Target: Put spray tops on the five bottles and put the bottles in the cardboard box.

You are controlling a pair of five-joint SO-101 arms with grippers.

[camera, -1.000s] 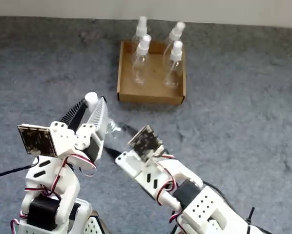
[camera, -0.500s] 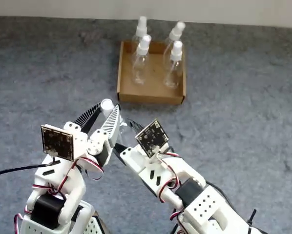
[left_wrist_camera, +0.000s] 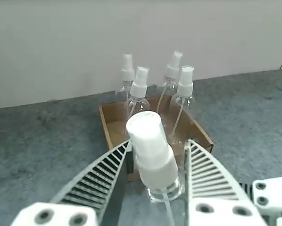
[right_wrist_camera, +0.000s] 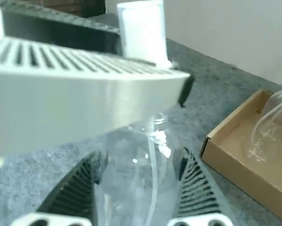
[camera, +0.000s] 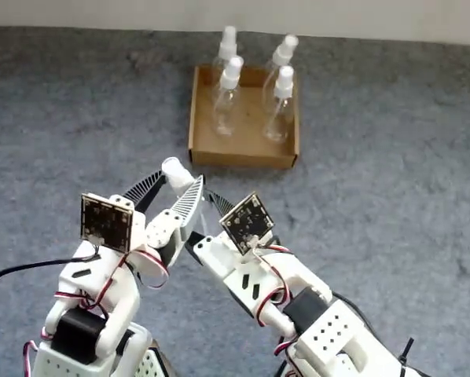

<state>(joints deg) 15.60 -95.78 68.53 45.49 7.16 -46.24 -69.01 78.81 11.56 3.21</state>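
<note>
spray top [left_wrist_camera: 150, 155] | left claw [left_wrist_camera: 157, 145] opening around it, over bottle [right_wrist_camera: 138, 174] neck | right claw [right_wrist_camera: 142, 157] grips bottle body | box [camera: 243, 157] holds four capped bottles [camera: 225, 106]

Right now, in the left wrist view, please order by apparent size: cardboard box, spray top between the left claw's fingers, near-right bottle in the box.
1. cardboard box
2. spray top between the left claw's fingers, enlarged by nearness to the camera
3. near-right bottle, as tall but narrower, so this order is unsure
</note>
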